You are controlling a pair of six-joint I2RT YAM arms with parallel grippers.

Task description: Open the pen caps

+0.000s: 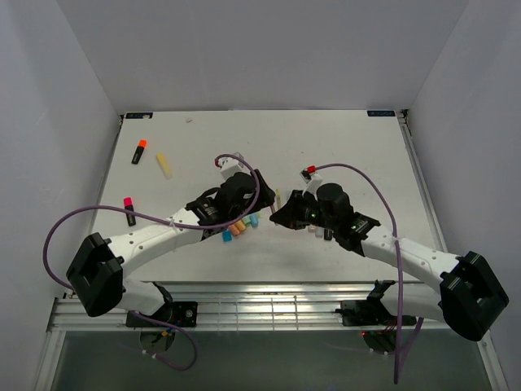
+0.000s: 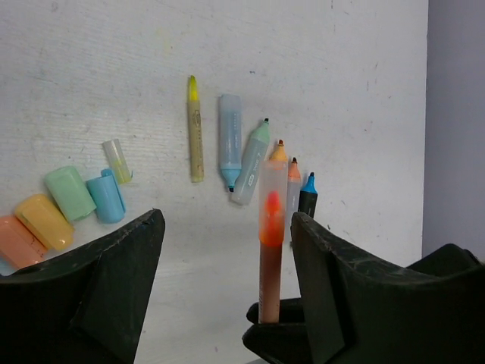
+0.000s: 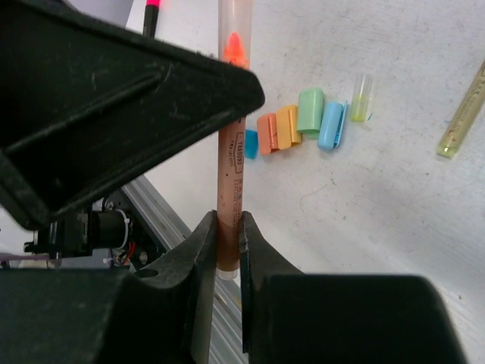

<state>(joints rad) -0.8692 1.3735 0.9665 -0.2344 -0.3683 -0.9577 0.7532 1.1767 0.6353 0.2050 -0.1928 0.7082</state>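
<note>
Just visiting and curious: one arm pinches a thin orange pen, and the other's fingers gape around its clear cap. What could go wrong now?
The right gripper pinches the orange pen only at the end far from the clear cap, so a tug there might tilt it or pull it out. The left gripper is open, gripping nothing; closing off-centre could knock the pen aside. A dropped pen might scatter the loose caps nearby.

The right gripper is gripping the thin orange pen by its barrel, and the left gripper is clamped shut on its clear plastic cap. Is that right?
No. The right gripper does grip the thin orange pen by its barrel, but the left gripper is open: the left wrist view shows its fingers apart on either side of the clear plastic cap, not touching it.
</note>
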